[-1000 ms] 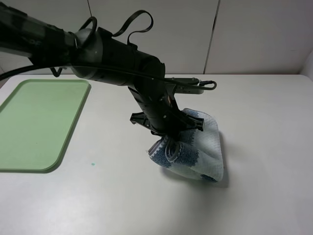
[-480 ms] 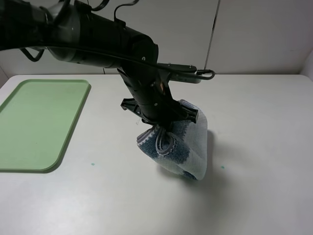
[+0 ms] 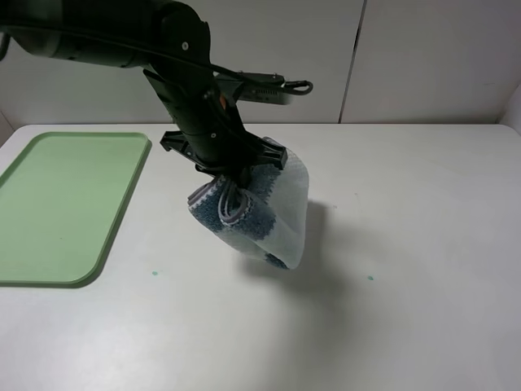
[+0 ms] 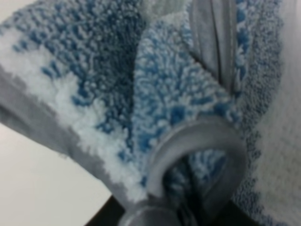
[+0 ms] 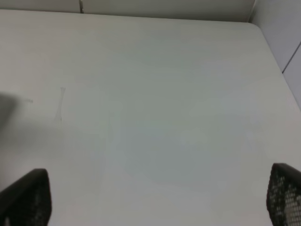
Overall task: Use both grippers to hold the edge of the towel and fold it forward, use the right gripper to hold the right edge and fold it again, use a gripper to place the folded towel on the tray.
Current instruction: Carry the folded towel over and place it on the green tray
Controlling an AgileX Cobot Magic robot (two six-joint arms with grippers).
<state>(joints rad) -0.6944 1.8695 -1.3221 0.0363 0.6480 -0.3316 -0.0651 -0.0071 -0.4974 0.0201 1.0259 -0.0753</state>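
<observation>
My left gripper [image 3: 236, 173] is shut on the folded blue and white towel [image 3: 259, 213] and holds it in the air above the table, a little left of the middle. The towel hangs down bunched from the jaws. In the left wrist view the towel [image 4: 155, 89] fills the frame, with its grey hem looped close to the camera. The green tray [image 3: 61, 204] lies flat at the table's left edge, apart from the towel. My right gripper [image 5: 155, 197] is open over bare white table, with only its two dark fingertips [image 5: 26, 197] showing. The right arm does not show in the exterior high view.
The white table [image 3: 423, 244] has small green specks near its front. A white panelled wall [image 3: 423, 57] stands behind the table. The table's far right corner shows in the right wrist view [image 5: 256, 28].
My left gripper has lifted the towel and carried it left and back, towards the tray. The towel has left the table surface.
</observation>
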